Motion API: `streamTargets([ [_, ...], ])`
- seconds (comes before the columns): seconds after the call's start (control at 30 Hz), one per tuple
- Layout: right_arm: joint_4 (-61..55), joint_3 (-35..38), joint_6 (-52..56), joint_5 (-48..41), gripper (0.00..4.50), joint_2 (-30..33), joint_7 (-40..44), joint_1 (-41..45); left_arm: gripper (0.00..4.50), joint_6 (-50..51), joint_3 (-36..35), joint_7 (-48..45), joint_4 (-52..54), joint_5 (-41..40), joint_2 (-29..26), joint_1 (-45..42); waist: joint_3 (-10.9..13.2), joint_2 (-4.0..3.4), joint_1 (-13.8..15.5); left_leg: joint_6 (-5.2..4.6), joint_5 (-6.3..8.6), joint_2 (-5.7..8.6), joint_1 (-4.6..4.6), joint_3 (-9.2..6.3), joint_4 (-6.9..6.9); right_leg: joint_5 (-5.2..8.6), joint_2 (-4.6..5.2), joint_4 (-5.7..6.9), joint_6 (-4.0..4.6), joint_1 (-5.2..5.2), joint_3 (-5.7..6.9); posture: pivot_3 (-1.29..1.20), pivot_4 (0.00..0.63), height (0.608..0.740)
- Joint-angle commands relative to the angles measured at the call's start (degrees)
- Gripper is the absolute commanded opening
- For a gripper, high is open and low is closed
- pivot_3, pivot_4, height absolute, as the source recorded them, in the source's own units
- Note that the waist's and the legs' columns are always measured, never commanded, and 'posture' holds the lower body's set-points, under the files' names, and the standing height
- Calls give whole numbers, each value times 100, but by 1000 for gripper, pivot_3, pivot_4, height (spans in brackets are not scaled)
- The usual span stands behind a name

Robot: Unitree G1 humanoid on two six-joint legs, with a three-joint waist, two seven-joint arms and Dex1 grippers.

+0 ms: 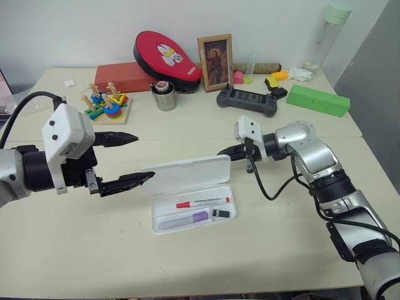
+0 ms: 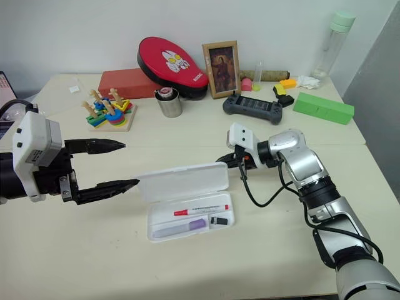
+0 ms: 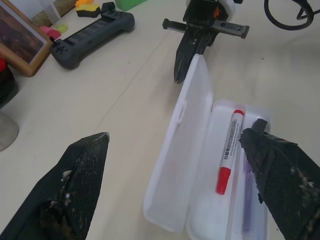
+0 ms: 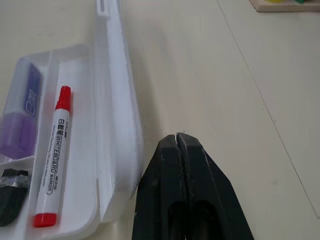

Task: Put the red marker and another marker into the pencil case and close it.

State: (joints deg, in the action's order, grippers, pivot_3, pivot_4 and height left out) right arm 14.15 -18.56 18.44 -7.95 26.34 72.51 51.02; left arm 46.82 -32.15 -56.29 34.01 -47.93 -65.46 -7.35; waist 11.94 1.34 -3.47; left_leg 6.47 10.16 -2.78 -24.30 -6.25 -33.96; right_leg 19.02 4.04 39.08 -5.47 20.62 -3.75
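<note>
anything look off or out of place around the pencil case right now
Nothing stands out. The pencil case sits flat on the table, lid up, with the red marker and purple marker lying neatly in its tray. The right gripper is behind the lid.

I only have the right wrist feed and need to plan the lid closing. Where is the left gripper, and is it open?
Observer: The left gripper is open, hovering beside the left end of the pencil case.
Operator: Is the lid upright?
Observer: Yes, it stands roughly upright behind the tray holding the red marker and the purple marker.
Operator: And my right gripper?
Observer: The right gripper is shut, behind the lid's right end; contact is unclear.
</note>
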Motion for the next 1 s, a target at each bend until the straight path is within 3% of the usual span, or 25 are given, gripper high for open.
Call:
streamTargets([
  [0.03,-396,115,65,-165,12,45,143,123,4500,-112,-66,78,27,27,-5,-71,0,0,2,0,0,0,0,0,0,0,0,0,0,0,0,0,150,740],
  [0.63,-1200,-447,-16,9,12,189,549,-303,4500,-136,-97,173,81,19,27,20,0,0,5,0,0,0,0,0,0,0,0,-1,0,1,0,0,150,740],
  [1.0,-1885,-679,455,28,12,63,329,-385,4500,465,-1073,-855,578,-515,-282,977,0,0,1,0,0,-1,0,-1,0,0,0,0,0,2,1,0,150,740],
])
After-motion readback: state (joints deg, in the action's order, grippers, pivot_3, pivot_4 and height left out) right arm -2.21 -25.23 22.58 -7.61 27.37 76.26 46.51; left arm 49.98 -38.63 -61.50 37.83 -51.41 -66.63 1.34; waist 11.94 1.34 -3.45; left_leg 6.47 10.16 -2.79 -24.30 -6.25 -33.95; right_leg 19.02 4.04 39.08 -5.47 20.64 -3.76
